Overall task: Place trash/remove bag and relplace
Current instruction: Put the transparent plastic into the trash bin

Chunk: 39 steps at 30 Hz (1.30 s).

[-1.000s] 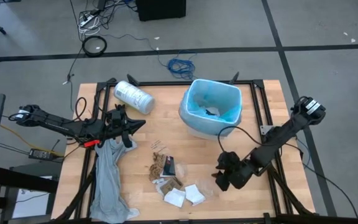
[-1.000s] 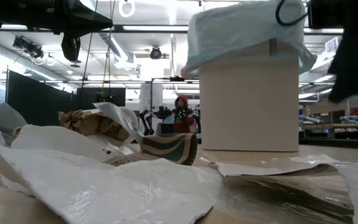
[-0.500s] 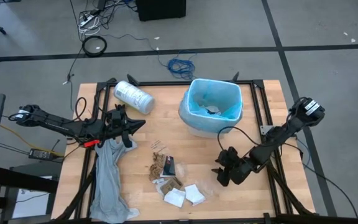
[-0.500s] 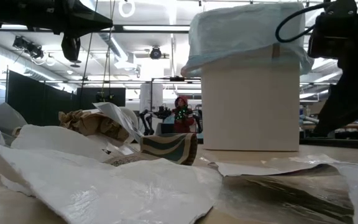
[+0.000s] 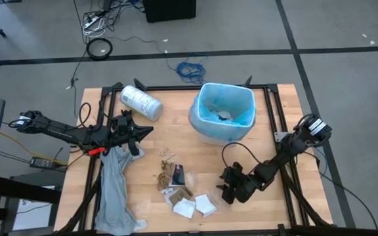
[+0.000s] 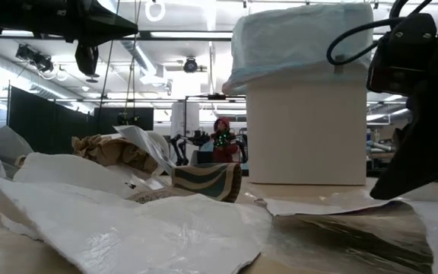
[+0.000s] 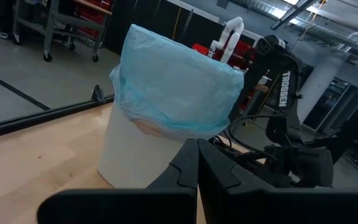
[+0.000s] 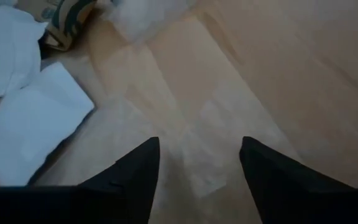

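While your right gripper (image 8: 197, 163) hangs low over the clear plastic film (image 8: 201, 155) at the near right edge of the trash pile, its jaws are spread wide with the film between the tips and nothing yet held. Your main risk is the film itself: it lies flat on the wooden table (image 5: 281, 111) and looks thin, so the fingertips may close on bare wood or skate over it and pinch nothing. If you come down too hard, the tips could jam against the tabletop.

Watch the neighbours too. The white crumpled papers (image 5: 195, 206) lie just beside the film, and the brown wrappers (image 5: 166, 176) and black-and-white packet (image 5: 179, 176) are a little farther in; a sideways sweep could scatter them or drag a paper along.

The bin (image 5: 223, 118), lined with the light-blue bag (image 7: 179, 81), stands well apart toward the far side of the table, with some scraps already inside. A light film may cling to a finger or drift outside the rim on release.

Your left gripper (image 5: 126, 131) waits with jaws pressed together above the grey cloth (image 5: 113, 190), near the white printed roll (image 5: 140, 101).
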Tool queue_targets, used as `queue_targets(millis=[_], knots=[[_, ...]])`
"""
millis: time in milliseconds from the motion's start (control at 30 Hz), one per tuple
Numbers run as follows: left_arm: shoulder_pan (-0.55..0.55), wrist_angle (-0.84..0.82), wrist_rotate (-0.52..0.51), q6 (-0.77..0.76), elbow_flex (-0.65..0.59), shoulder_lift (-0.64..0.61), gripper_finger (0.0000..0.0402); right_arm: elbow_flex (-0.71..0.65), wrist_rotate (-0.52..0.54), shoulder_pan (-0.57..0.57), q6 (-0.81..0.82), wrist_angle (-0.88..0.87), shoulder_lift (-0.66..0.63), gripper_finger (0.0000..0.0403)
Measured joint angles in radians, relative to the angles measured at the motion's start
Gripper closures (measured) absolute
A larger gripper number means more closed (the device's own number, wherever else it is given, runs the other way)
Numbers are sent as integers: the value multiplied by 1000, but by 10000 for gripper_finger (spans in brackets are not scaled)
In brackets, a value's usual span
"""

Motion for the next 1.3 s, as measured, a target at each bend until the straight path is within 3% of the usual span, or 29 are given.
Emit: queue_targets(millis=[167, 400, 567, 967, 1133, 1300], knots=[[0, 1, 0, 0, 0, 0, 394, 1, 41, 16, 9, -49, 1, 251], [0, 1, 0, 0, 0, 0, 394, -4, 48, -3, 171, -81, -2, 387], [0, 1, 0, 0, 0, 0, 394, 9, 44, -7, 226, -111, -45, 401], [0, 1, 0, 0, 0, 0, 394, 29, -43, -13, 16, -128, -122, 381], [0, 1, 0, 0, 0, 0, 394, 32, -69, -12, -84, -117, -125, 322], [0, 1, 0, 0, 0, 0, 394, 11, -51, -12, -127, -144, -126, 233]])
